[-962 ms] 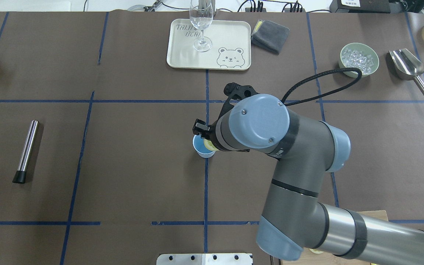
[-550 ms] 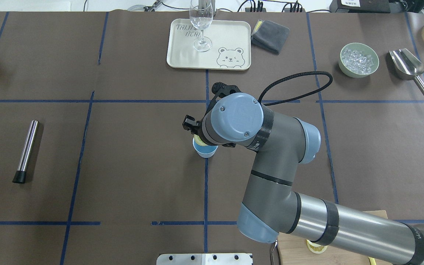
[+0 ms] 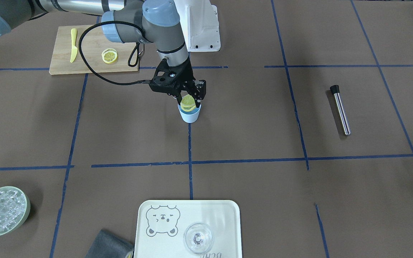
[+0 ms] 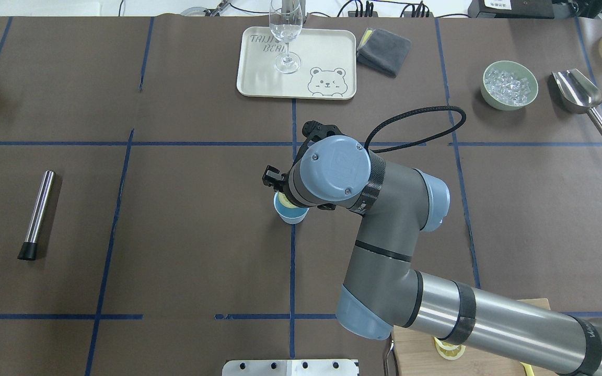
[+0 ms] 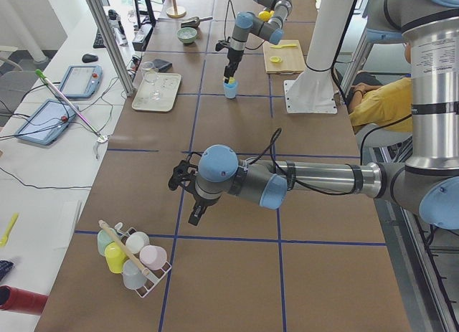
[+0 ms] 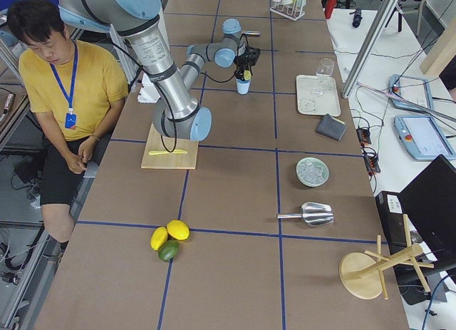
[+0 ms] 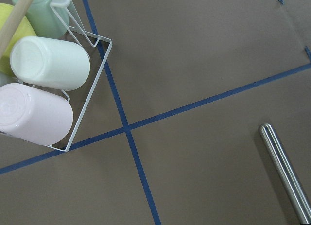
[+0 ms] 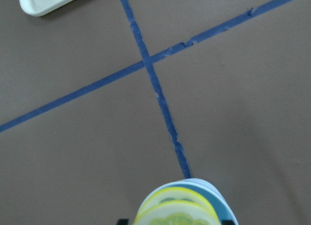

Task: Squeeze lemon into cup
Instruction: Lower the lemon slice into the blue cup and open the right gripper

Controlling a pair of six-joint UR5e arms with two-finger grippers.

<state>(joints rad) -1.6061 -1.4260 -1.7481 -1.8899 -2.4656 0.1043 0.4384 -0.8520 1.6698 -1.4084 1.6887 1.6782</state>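
Note:
My right gripper (image 3: 189, 97) is part open around the lemon (image 3: 188, 103), a small yellow piece. It holds the lemon right over the mouth of the light blue cup (image 3: 190, 115), which stands on a blue tape line at mid-table. In the overhead view the wrist hides most of the gripper; the lemon (image 4: 283, 200) and the cup (image 4: 290, 214) show at its edge. In the right wrist view the lemon (image 8: 177, 211) sits at the bottom with the cup's rim (image 8: 221, 201) behind it. My left gripper (image 5: 193, 216) hangs over the table near a cup rack; it is open.
A wooden cutting board (image 3: 88, 53) near the robot's base holds a lemon slice (image 3: 109, 56) and a yellow knife (image 3: 73, 44). A tray (image 4: 259, 68) with a glass (image 4: 286, 31), a grey cloth (image 4: 384, 49), an ice bowl (image 4: 509, 85), a scoop (image 4: 578, 94), a metal rod (image 4: 37, 214).
My right arm has moved left, carrying the lemon from the cup's right edge to over its mouth. In the last half second it barely shifted.

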